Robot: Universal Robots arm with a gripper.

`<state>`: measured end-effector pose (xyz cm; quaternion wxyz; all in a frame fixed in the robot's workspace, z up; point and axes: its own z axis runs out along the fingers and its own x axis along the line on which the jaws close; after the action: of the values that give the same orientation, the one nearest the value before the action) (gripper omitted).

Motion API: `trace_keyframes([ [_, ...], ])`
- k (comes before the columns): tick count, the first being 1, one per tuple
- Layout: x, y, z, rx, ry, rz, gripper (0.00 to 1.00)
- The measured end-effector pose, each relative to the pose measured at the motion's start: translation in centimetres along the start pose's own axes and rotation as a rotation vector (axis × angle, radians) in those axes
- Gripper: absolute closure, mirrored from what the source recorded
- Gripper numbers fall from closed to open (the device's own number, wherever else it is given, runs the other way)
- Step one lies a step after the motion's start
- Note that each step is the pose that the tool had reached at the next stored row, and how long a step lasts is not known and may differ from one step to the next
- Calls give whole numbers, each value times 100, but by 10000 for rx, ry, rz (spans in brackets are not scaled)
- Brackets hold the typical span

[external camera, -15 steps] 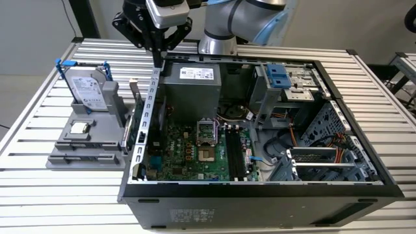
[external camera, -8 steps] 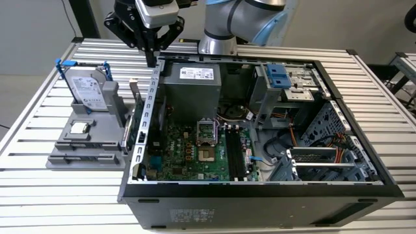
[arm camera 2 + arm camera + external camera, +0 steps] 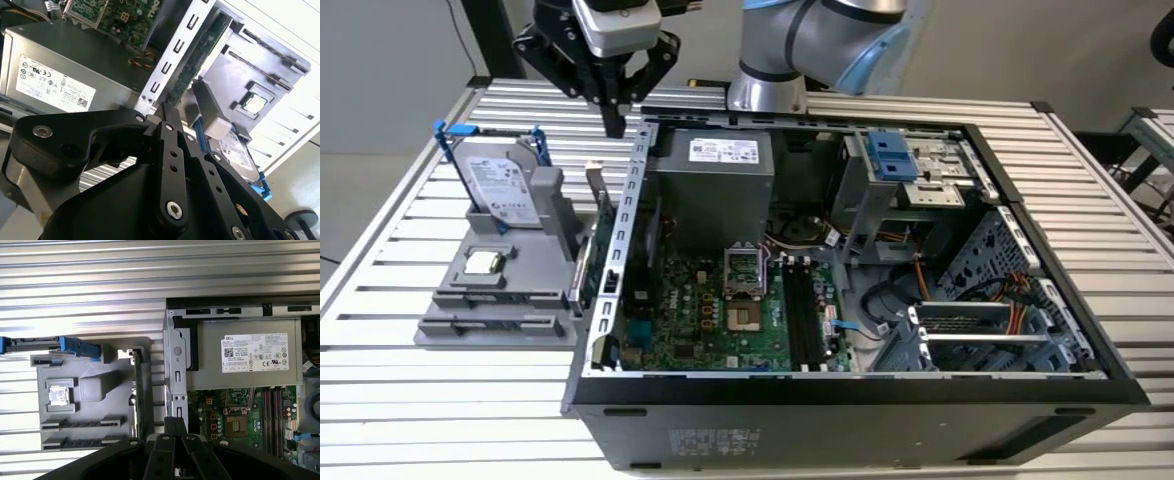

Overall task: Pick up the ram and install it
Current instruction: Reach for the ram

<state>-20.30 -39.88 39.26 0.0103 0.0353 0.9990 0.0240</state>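
Observation:
The ram (image 3: 596, 245) is the thin dark sticks in the two long slots at the grey holder's front. Both wrist views show it too, as thin dark strips in the holder's long slots. My gripper (image 3: 612, 128) hangs well away from the ram, near the case's back corner, clear of it. Its black fingers (image 3: 166, 107) meet at the tips, shut with nothing between them. The black memory slots (image 3: 803, 315) lie on the motherboard inside the case, also seen in the first wrist view (image 3: 272, 415).
A silver hard drive (image 3: 500, 185) with blue rails stands in the holder, and a small square processor chip (image 3: 483, 263) lies in front of it. The open case (image 3: 854, 400) holds a grey power supply (image 3: 714, 170) and a drive cage (image 3: 907, 165). Everything rests on a slatted metal table (image 3: 400, 400).

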Motion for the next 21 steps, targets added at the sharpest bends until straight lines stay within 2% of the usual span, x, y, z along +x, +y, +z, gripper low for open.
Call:
trace_keyframes([
  [8,165,-12,-4,0,0,-1,100],
  [14,323,-23,-7,-1,0,-4,100],
  [21,445,-31,-10,0,0,-4,100],
])
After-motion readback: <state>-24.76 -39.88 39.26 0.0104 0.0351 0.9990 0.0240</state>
